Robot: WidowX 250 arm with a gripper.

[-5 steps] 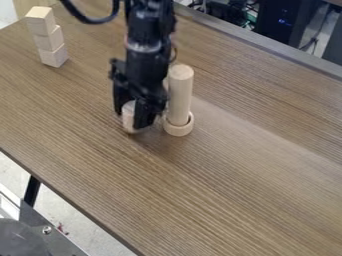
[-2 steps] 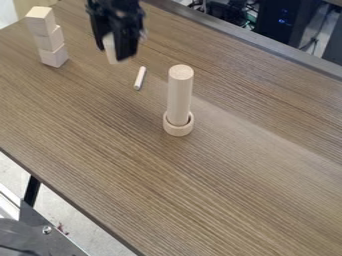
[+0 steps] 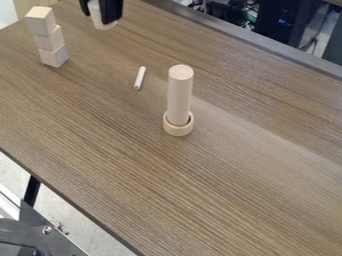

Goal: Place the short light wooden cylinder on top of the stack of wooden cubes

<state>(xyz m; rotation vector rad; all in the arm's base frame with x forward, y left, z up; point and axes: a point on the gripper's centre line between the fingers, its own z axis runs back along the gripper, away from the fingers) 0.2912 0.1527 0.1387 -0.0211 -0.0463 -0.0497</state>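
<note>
The brown wood-grain table (image 3: 227, 195) stands over a pale floor, with dark equipment behind its far edge. At the top of my camera view I see the gripper (image 3: 102, 18), above the table, with its fingers (image 3: 114, 10) closed around a pale piece (image 3: 101, 20). I judge this is a carrying step, so the next move calls for a firm grip and enough room from the three stacked blocks (image 3: 48, 40). Nearer to me, a wooden cylinder (image 3: 179, 95) stands upright in a ring (image 3: 178, 130), and one small white stick (image 3: 139, 78) lies beside them.
</note>
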